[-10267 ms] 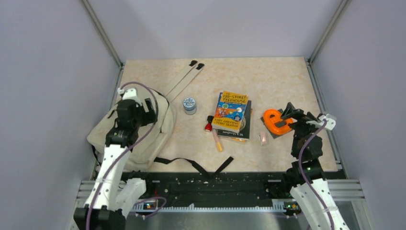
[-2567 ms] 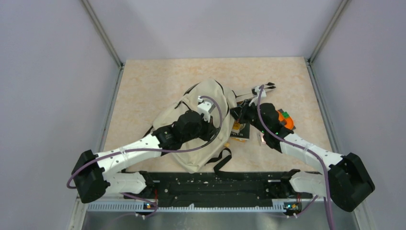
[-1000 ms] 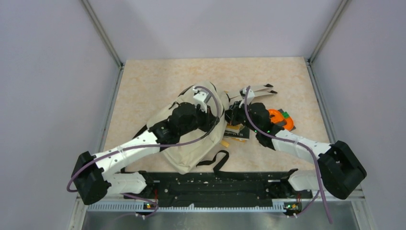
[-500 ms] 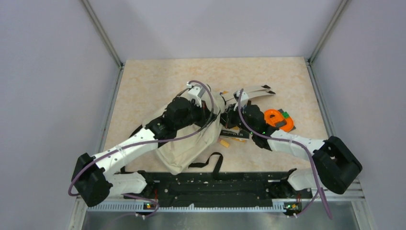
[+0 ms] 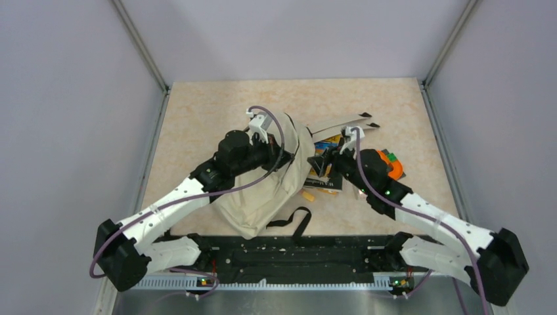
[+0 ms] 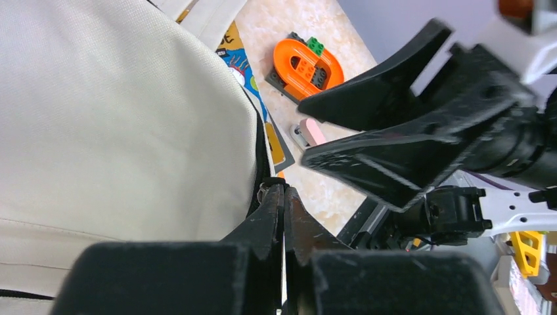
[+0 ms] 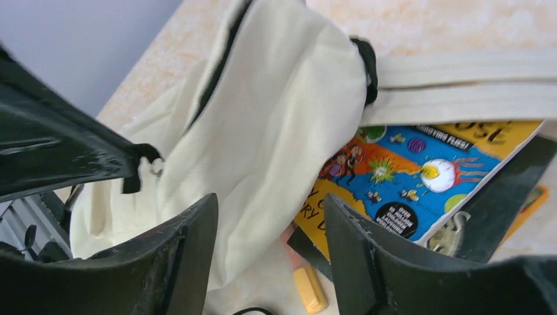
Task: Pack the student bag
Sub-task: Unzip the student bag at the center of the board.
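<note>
the left end effector (image 6: 284, 191) is pinched together on the zip edge of the student bag (image 5: 259, 197), lying on the desk (image 5: 210, 111), long axis near-to-far, just left of the right end effector (image 5: 323, 161), jaws apart.

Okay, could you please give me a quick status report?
Left gripper shut on zipper pull of student bag. Right gripper open, empty. Bag partly covers books.

The middle of the top view is crowded — the student bag (image 5: 272, 180) slumps there, with the left gripper (image 5: 284, 156) and right gripper (image 5: 321, 162) close together at its right edge, over the books (image 5: 326, 140). Shoulder straps (image 5: 341, 123) and an orange block (image 5: 393, 168) fill the right. The table (image 5: 203, 111) lies bare at upper left.
</note>
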Motion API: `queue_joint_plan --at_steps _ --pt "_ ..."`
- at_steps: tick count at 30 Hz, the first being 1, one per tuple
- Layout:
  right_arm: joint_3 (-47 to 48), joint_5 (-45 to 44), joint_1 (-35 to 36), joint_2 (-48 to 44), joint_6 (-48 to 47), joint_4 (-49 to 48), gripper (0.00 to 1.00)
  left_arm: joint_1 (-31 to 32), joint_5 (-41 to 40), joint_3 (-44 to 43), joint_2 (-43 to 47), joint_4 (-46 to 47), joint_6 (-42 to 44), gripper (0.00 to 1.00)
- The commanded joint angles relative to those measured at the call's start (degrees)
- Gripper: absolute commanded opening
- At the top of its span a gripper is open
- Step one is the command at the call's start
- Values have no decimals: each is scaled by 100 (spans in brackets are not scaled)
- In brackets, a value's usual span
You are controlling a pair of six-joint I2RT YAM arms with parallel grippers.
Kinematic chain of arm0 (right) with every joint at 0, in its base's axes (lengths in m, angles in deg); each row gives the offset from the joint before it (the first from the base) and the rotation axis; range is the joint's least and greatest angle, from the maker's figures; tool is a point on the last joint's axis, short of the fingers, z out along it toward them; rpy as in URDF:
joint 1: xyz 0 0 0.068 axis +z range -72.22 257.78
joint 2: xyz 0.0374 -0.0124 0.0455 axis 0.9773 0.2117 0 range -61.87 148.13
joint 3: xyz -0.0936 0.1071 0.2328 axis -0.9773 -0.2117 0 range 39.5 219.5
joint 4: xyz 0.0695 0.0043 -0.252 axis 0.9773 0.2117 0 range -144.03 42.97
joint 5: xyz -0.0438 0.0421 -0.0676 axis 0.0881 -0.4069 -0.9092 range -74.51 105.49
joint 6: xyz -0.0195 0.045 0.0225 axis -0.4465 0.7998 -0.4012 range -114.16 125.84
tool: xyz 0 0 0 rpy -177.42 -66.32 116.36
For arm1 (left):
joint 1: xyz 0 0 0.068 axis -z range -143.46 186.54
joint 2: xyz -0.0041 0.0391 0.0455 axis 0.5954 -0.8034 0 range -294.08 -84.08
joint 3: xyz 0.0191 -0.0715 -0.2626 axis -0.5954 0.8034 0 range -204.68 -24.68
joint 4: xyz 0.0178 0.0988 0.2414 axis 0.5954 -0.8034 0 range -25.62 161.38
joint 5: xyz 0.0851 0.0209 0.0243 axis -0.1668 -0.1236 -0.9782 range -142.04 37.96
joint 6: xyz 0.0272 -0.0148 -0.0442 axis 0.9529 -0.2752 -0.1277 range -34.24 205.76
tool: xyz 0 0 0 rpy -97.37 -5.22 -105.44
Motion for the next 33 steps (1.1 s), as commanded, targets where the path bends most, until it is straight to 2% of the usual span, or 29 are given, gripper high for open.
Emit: queue_joint_plan --at_steps 1,3,6,9,14,19,23,33 --pt "-155 84 52 -791 -355 134 65 -39 218 -125 240 -40 -268 0" --pt "-253 463 60 -989 -481 -13 69 -45 334 -132 245 -79 -387 0" --pt "-309 1055 56 -1100 -530 -243 70 -45 501 -148 256 -89 -627 0" --pt "-404 1640 118 -1054 -306 -747 67 -51 503 -144 287 -121 -789 0" --pt "-444 2200 269 -673 399 -1575 56 -59 439 -90 290 -156 -965 0" --pt "-386 2032 552 -322 549 -1965 51 -63 494 5 264 13 -1123 0" --pt "-144 1593 721 5 477 -1649 47 -102 655 93 230 217 -1171 0" --pt "183 1015 816 396 428 -1349 46 -218 757 192 170 367 -1245 0"
